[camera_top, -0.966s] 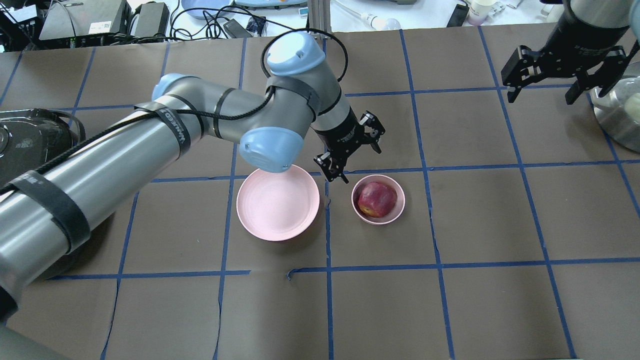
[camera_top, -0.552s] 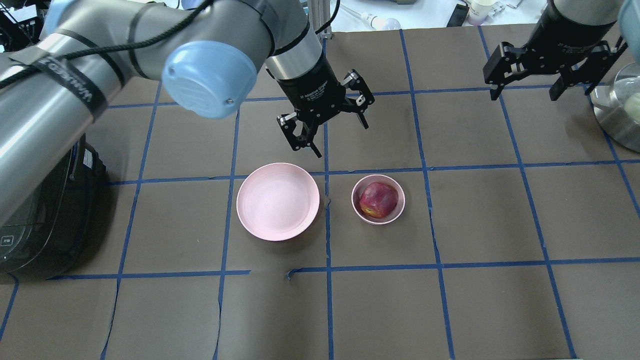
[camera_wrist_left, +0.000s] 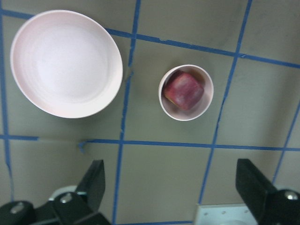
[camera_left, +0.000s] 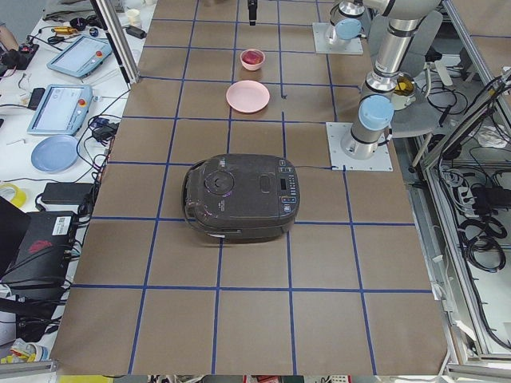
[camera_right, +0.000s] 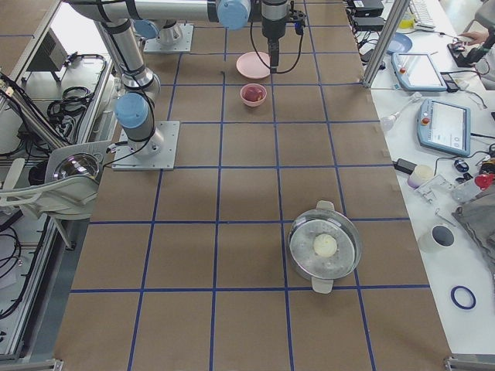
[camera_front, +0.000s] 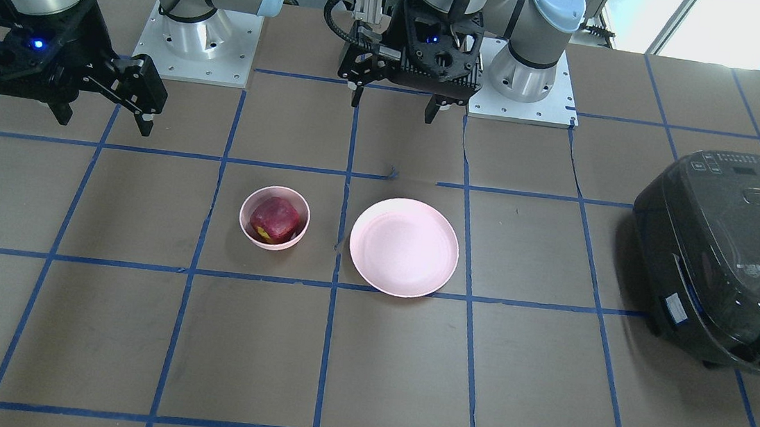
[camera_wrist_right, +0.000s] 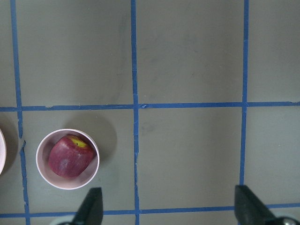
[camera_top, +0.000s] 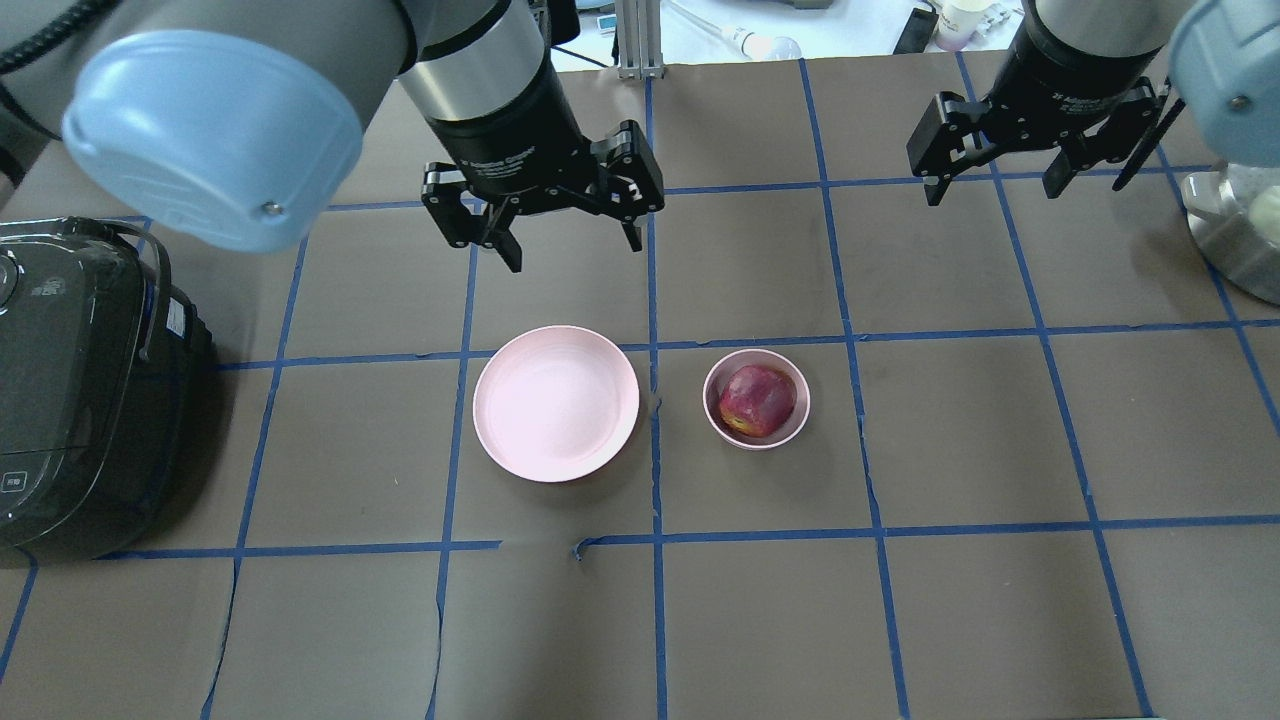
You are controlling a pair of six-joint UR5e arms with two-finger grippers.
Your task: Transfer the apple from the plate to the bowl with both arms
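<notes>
The dark red apple (camera_top: 757, 400) lies inside the small pink bowl (camera_top: 706, 400). The wide pink plate (camera_top: 556, 403) stands empty to the bowl's left. My left gripper (camera_top: 575, 250) hangs open and empty, high above the table behind the plate. My right gripper (camera_top: 990, 195) is open and empty, high and off to the right of the bowl. The left wrist view looks down on the plate (camera_wrist_left: 65, 63), the bowl (camera_wrist_left: 209, 98) and the apple (camera_wrist_left: 184, 90). The right wrist view shows the apple (camera_wrist_right: 70, 157) in the bowl (camera_wrist_right: 40, 161).
A black rice cooker (camera_top: 80, 390) sits at the left side of the table. A steel pot (camera_top: 1235, 230) with a white item in it stands at the right edge. Blue tape lines cross the brown table cover.
My left gripper has risen and drawn back from beside the bowl to a spot behind the plate. My right gripper has shifted left. The apple stays in the bowl.
</notes>
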